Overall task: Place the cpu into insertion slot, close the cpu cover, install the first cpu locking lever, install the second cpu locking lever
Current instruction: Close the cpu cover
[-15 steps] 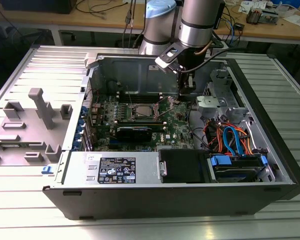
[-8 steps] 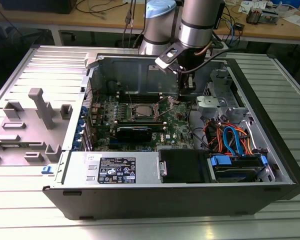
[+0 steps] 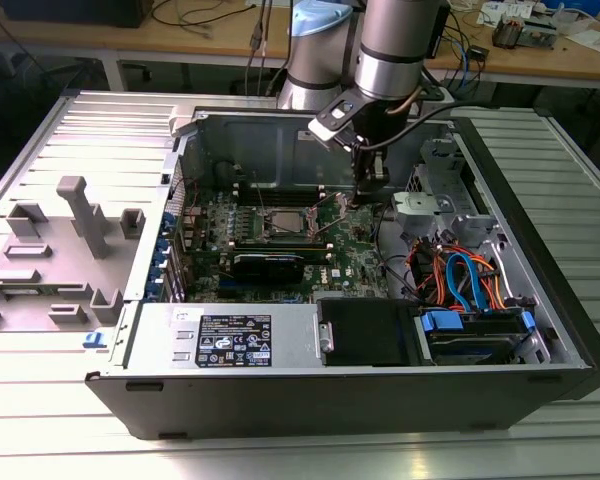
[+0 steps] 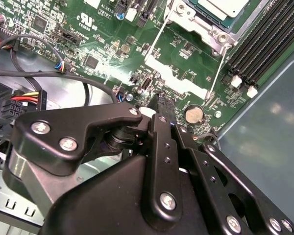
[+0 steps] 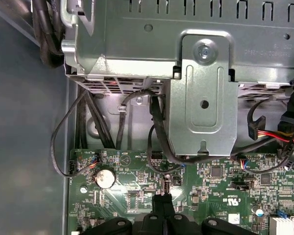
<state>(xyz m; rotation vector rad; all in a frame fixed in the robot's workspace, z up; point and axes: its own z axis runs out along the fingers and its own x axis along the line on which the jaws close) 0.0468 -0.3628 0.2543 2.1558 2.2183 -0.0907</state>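
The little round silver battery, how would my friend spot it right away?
Look inside the open black metal computer case at the big green circuit board. Near one corner of that board, close to the black gripper, lies the small round silver coin battery. Unlike the dark square chips and thin black cables around it, it is a shiny flat disc.

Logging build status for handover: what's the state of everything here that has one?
claw: shut, empty, low over the motherboard
cpu: seated in the insertion slot
cpu cover: looks open, raised away from the cpu
locking levers: sticking out from the socket, look unlatched
computer case: on its side, open
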